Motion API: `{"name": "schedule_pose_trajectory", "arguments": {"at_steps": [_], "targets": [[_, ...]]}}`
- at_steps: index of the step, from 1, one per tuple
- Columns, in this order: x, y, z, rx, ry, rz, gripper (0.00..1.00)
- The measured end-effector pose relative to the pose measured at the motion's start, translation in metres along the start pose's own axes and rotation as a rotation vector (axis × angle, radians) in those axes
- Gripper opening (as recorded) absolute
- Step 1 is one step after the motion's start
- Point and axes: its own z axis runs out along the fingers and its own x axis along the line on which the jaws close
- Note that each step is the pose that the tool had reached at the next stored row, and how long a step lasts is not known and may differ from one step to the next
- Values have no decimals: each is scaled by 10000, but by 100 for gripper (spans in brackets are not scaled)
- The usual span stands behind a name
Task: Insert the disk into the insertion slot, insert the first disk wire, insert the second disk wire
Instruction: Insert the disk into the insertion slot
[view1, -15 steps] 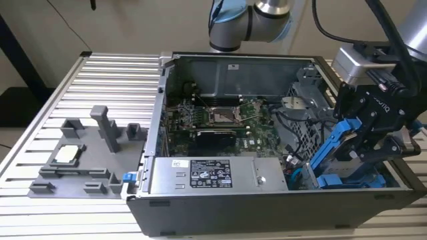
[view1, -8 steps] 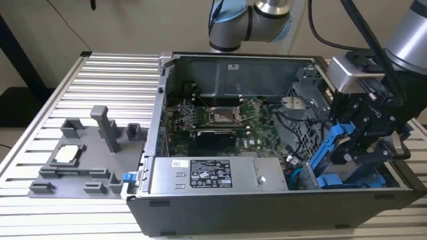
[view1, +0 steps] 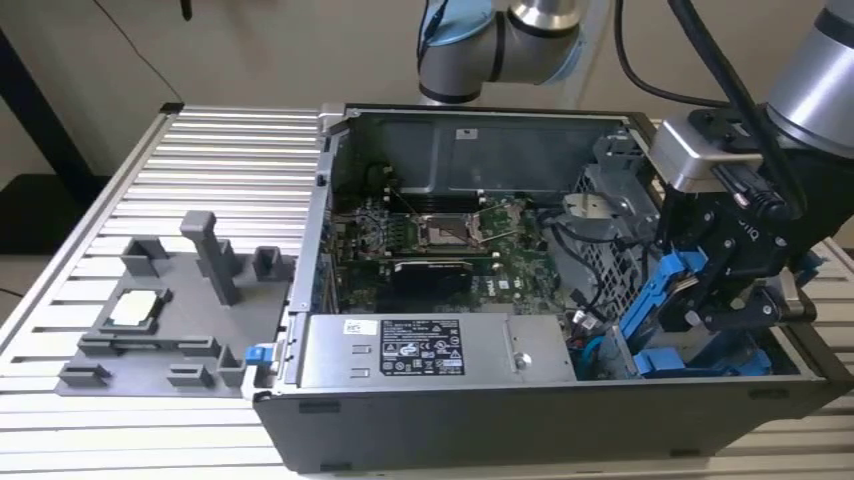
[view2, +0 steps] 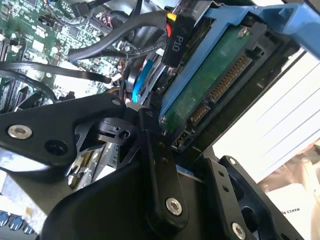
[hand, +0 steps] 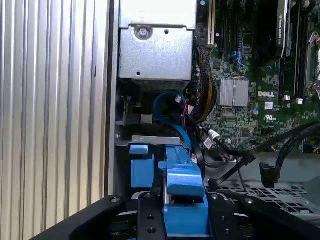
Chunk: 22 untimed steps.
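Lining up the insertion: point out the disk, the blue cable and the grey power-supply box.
the disk (view2: 209, 75): second wrist view, on its green circuit-board underside.
the blue cable (hand: 168, 93): first wrist view, on the top of its loop.
the power-supply box (view1: 534, 345): exterior view, on its bare grey top face.

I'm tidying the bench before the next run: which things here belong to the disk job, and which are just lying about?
Job: gripper, shut on the disk; blue cable and black plug, likely its wires.
Lying about: power supply; motherboard; grey fixture on the table.
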Motion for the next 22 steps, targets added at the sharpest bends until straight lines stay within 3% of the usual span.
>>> {"name": "schedule_pose_trajectory", "arguments": {"at_steps": [8, 15, 18, 21, 22], "targets": [[1, 0, -3, 0, -2, -3, 40], [0, 8, -198, -18, 50, 0, 40], [-3, 12, -298, -20, 133, 3, 40], [-6, 13, -321, -2, 149, 2, 40], [-6, 14, -321, 43, 138, 3, 40]]}}
